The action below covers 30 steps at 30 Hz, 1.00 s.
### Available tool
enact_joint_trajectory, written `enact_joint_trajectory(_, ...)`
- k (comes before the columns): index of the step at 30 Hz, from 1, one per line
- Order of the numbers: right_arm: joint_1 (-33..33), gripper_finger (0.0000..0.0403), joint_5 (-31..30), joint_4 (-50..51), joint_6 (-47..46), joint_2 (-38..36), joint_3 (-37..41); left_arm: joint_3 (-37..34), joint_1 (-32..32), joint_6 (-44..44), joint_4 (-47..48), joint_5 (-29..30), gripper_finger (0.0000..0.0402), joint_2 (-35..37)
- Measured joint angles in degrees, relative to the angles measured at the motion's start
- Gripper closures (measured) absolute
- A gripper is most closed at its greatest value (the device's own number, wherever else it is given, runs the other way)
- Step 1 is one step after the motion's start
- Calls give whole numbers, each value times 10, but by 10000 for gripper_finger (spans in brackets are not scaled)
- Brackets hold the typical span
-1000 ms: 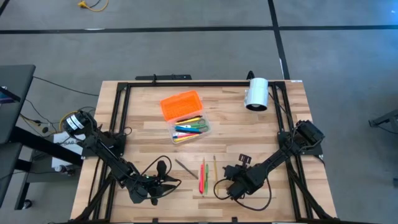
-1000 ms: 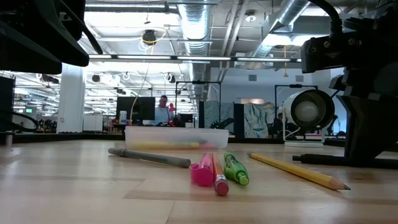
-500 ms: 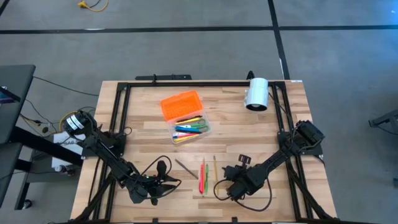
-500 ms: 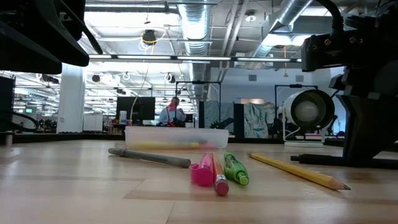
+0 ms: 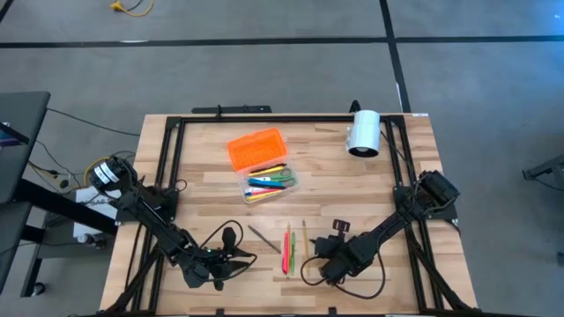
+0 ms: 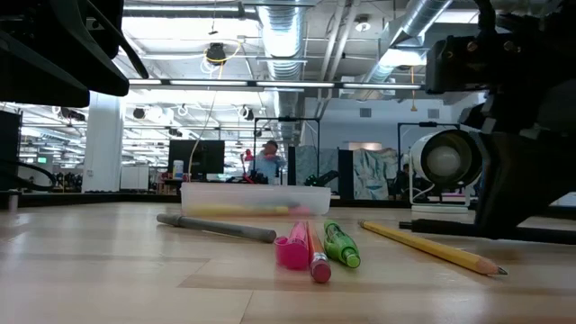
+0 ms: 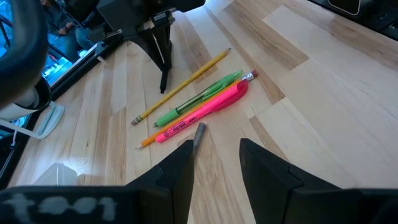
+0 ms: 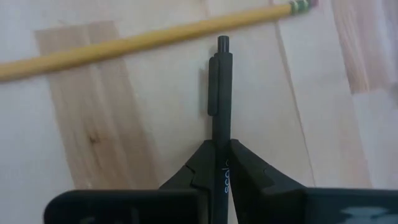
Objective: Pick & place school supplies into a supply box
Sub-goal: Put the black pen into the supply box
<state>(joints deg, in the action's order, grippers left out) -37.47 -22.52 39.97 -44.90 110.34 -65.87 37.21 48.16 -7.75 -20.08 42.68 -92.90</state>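
right gripper (image 8: 217, 163) is clamped on a black pen (image 8: 219, 93), barrel straight out ahead of the jaws, so it can be carried lengthwise to the supply box (image 5: 267, 181) far ahead. yellow pencil (image 8: 149, 38) lies beyond the tip. left gripper (image 7: 214, 163) is parted, idle, grey pen (image 7: 198, 133) on the table ahead of its jaws.

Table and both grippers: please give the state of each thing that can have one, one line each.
Supply box: open, partly filled with supplies.
Orange lid: off, lying flat beside the box.
Right gripper: shut on a black pen, above the table.
Left gripper: open, empty, near the grey pen.
Yellow pencil: lying loose on the table.
White cylinder: held up on a stand.
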Motion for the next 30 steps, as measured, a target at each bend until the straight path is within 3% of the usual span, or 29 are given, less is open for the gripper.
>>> enact_joint_trajectory(16,0,388,-36,-13,35,0,0,0,0,0,0,0,281,0)
enact_joint_trajectory(30,0,389,-127,-10,67,0,0,0,0,0,0,0,281,0)
